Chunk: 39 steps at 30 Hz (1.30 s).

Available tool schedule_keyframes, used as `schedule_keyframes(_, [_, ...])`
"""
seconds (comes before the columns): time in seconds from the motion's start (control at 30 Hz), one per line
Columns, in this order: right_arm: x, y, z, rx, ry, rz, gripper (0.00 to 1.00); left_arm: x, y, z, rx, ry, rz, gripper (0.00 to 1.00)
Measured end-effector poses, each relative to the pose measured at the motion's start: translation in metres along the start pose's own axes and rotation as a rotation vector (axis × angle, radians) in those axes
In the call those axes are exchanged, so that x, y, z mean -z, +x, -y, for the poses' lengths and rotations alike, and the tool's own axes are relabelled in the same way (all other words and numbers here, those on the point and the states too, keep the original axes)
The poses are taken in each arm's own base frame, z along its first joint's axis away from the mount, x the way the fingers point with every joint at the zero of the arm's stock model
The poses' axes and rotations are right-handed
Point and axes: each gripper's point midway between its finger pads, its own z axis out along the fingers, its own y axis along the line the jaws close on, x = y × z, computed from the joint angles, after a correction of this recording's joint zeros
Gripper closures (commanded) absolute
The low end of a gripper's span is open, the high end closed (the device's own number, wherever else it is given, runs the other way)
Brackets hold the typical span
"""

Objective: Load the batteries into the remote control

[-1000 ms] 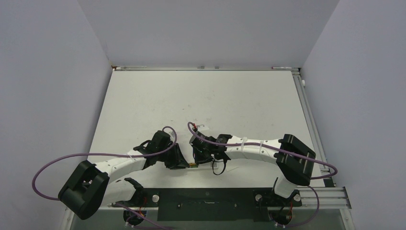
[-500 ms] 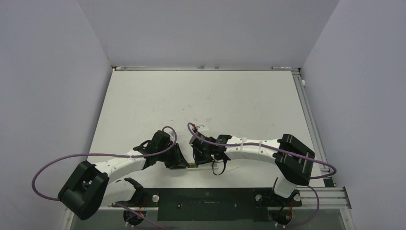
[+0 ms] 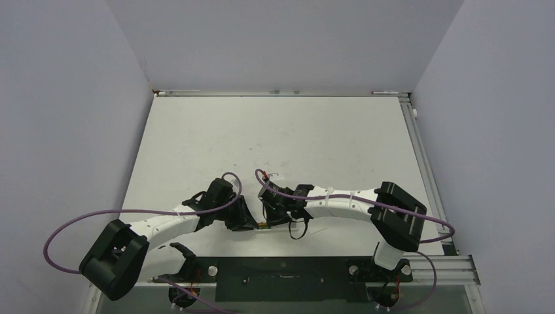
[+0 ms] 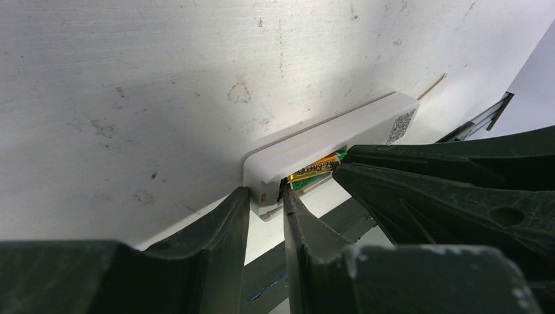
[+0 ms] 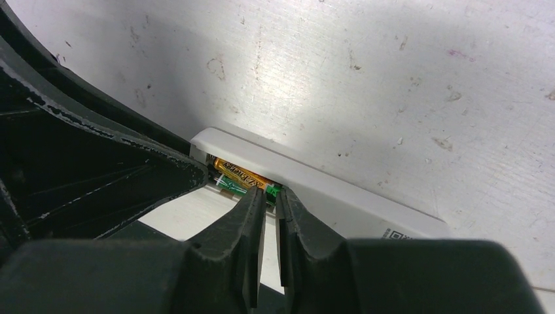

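The left end effector is seen closed on the left end of the remote control, one dark finger set on each side of the white casing. The remote control is held low over the bench close to its near edge, about midway between left and right; whether it touches the surface cannot be told. Its length is laid roughly left to right, and the open battery recess is turned toward the near side.

A gold-orange battery with a green end is seated lengthwise in the recess. A second battery, paler with green print, is seen just beside it on the near side in the right wrist view.

The right end effector is brought in from the right and is almost fully closed, only a thin slit being left between its fingers. Its tips are placed at the green end of the gold-orange battery; whether that end is pinched or merely touched cannot be told.

A small square code label is carried on the right end of the remote control, clear of both end effectors.

Farther out, purple cables are looped along both arms, and scuffs and dark specks are scattered over the white bench.
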Motion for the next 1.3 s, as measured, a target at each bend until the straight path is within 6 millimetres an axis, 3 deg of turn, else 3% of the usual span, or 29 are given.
schedule_keyframes(0.57, [-0.0042, 0.0042, -0.0038, 0.012, 0.003, -0.028, 0.91, 0.0, 0.0003, -0.0005, 0.0, -0.002, -0.001, 0.78])
schedule_keyframes(1.3, [-0.0078, 0.0052, -0.0052, 0.224, 0.264, -0.043, 0.91, 0.0002, 0.0011, -0.0006, -0.008, 0.0, -0.005, 0.77])
